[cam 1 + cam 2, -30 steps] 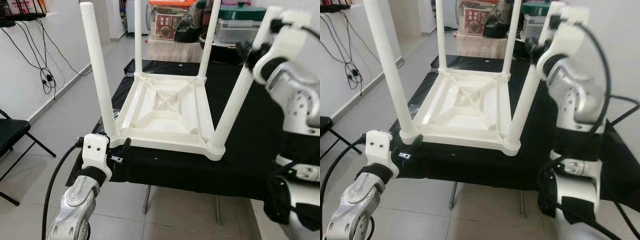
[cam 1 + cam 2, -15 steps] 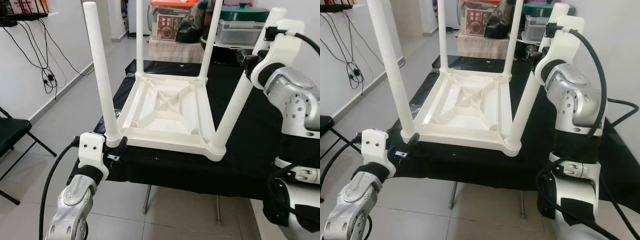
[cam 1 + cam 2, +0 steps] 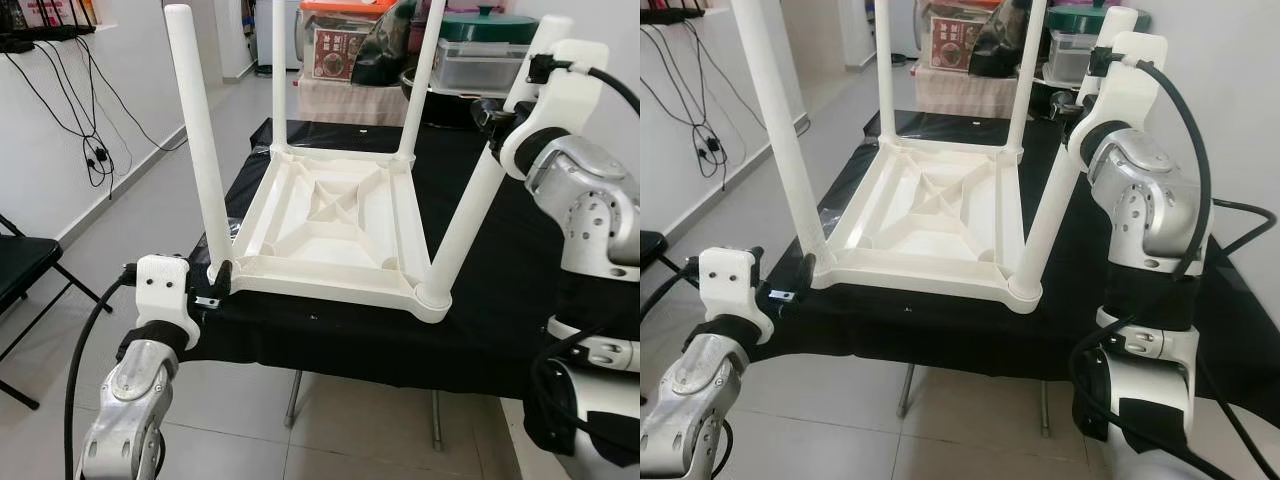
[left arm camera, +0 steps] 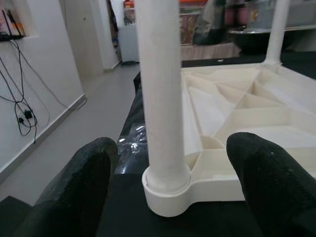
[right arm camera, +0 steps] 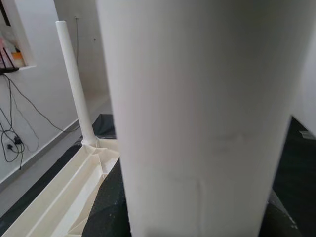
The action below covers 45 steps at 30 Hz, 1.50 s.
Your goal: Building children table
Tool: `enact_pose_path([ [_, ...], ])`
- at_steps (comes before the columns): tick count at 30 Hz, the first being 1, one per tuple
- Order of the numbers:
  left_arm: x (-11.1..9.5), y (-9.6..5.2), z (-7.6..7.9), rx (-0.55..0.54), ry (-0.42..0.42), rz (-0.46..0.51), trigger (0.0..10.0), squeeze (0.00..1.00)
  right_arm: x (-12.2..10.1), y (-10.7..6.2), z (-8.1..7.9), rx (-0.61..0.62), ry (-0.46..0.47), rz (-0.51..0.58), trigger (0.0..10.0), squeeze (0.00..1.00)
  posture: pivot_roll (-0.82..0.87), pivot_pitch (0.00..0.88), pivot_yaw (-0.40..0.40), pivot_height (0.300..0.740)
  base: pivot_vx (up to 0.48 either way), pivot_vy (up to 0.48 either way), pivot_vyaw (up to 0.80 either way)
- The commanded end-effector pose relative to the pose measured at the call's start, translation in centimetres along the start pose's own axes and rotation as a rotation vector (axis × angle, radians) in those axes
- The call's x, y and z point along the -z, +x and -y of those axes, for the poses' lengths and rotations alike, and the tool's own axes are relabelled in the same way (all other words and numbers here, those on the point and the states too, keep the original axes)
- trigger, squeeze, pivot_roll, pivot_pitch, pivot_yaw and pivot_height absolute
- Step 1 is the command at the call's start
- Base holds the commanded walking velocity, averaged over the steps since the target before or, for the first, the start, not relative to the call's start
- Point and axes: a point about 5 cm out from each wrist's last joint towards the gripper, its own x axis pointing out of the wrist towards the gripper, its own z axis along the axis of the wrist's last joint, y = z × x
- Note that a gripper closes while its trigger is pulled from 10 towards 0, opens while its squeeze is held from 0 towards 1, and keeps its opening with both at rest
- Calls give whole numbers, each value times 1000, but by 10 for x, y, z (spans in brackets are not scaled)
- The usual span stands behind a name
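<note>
On the black bench [image 3: 500,330] the table [image 3: 330,225] lies upside down. Left gripper [image 4: 173,182] gapes wide around the near-left leg [image 3: 200,150], gripping nothing; right gripper [image 3: 500,115] sits high on the near-right leg [image 3: 470,215], its grip unclear. That leg already stands straight in its socket.

Open left pincer [image 4: 170,182] flanking table leg [image 4: 160,98]

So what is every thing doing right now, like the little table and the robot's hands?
Children's table: upside down on the black-covered table, all four legs in their sockets.
Near right leg: upright, like the others.
Left gripper: fingers open, either side of the near left leg, apart from it.
Right gripper: up at the near right leg; grip unclear.
</note>
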Motion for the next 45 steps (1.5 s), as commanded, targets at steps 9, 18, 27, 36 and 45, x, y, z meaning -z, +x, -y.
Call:
enact_pose_path([
  [9, 11, 29, -21, -15, 28, -15, 10000, 0, 10, -1, 2, 11, 40, -47, 10000, 0, -86, 35, -63, 740, 0, 0, 0],
  [18, 24, 47, -34, -4, 44, -68, 10000, 0, 8, -5, -1, 5, 49, -47, 10000, 0, -110, 59, -53, 740, 0, 0, 0],
  [27, 31, 67, -38, 54, 23, -86, 10000, 0, 2, -11, -3, -7, 48, -53, 10000, 0, -166, 105, -59, 740, 0, 0, 0],
  [36, 27, 82, -20, 192, -17, -67, 10000, 1000, -1, -17, -6, -21, 43, -65, 10000, 0, -192, 147, -59, 740, 0, 0, 0],
  [45, 23, 87, -15, 244, -50, -44, 10000, 1000, -1, -17, -11, -39, 47, -75, 10000, 0, -188, 153, -66, 740, 0, 0, 0],
])
